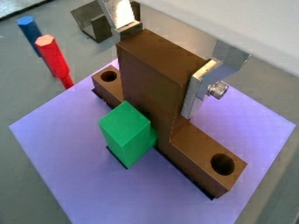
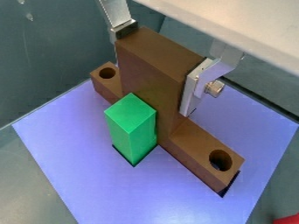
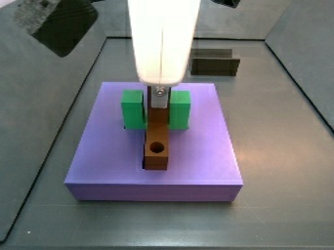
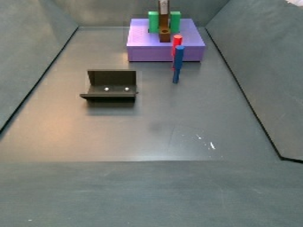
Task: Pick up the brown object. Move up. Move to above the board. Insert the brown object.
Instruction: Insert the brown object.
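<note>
Wrist views show the pincer clamped on the brown object, which lies in the groove of the board beside the green block. Insertion looks nearly done; next, I judge, the fingers part and lift straight.

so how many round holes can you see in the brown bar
2: in both wrist views, one hole near one end of the brown object and one hole near its other end. The gripper jaws grip its raised middle, possibly hiding more.
</note>
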Controlling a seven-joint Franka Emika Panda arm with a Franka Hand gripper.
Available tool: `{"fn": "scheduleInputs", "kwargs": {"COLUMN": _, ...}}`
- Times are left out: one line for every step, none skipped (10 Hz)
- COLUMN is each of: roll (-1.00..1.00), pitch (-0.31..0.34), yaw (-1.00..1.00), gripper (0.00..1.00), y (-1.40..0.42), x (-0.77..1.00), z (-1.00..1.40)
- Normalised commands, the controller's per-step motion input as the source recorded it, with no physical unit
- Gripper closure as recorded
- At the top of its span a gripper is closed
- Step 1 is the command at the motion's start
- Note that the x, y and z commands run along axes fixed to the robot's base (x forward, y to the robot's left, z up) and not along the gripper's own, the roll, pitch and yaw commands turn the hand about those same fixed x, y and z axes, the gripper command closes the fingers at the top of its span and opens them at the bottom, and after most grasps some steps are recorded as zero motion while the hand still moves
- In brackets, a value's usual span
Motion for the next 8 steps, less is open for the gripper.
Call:
{"fn": "scheduleInputs", "kwargs": {"roll": 0.17, "pitch": 0.079, "yaw": -0.09, "gripper": 1.00, "y": 0.16, "x": 0.02, "z": -0.26}}
{"fn": "scheduleInputs", "kwargs": {"roll": 0.20, "pitch": 0.084, "yaw": -0.06, "gripper": 1.00, "y": 0.16, "x": 0.00, "z": -0.20}}
{"fn": "scheduleInputs", "kwargs": {"roll": 0.19, "pitch": 0.099, "yaw": -0.08, "gripper": 1.00, "y": 0.17, "x": 0.00, "z": -0.14}}
{"fn": "scheduleInputs", "kwargs": {"roll": 0.17, "pitch": 0.031, "yaw": -0.16, "gripper": 1.00, "y": -0.05, "x": 0.00, "z": -0.33}}
{"fn": "scheduleInputs", "kwargs": {"roll": 0.32, "pitch": 0.036, "yaw": -0.07, "gripper": 1.00, "y": -0.38, "x": 0.00, "z": -0.68}}
{"fn": "scheduleInputs", "kwargs": {"roll": 0.27, "pitch": 0.061, "yaw": -0.19, "gripper": 1.00, "y": -0.28, "x": 0.00, "z": -0.68}}
{"fn": "scheduleInputs", "kwargs": {"roll": 0.00, "pitch": 0.013, "yaw": 0.00, "gripper": 1.00, "y": 0.00, "x": 0.00, "z": 0.00}}
{"fn": "scheduleInputs", "kwargs": {"roll": 0.00, "pitch": 0.000, "yaw": 0.00, "gripper": 1.00, "y": 0.00, "x": 0.00, "z": 0.00}}
